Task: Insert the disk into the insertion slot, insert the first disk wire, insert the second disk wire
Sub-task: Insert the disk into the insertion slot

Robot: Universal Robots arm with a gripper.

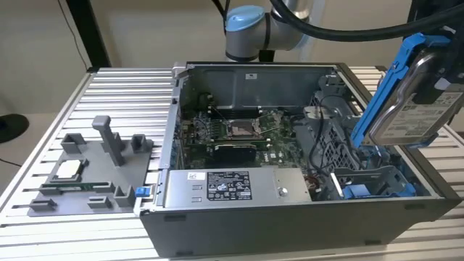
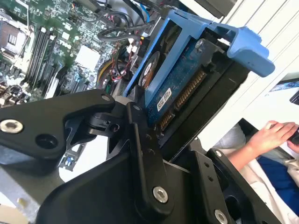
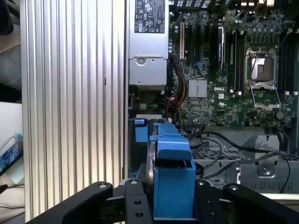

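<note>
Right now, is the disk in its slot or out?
Out. The end effector grips the disk, tilted in the air above the case; the insertion slot is empty.

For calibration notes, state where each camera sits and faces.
Exterior view: off the arm, looking down into the grey metal computer case; shows the arm's blue-capped joint.
Second wrist view: at the wrist, facing along the black tool, shut on the silver disk in blue plastic carrier.
First wrist view: at the wrist, facing the green motherboard past the tool.
Shared: wrist views both show tool, disk, motherboard.
</note>
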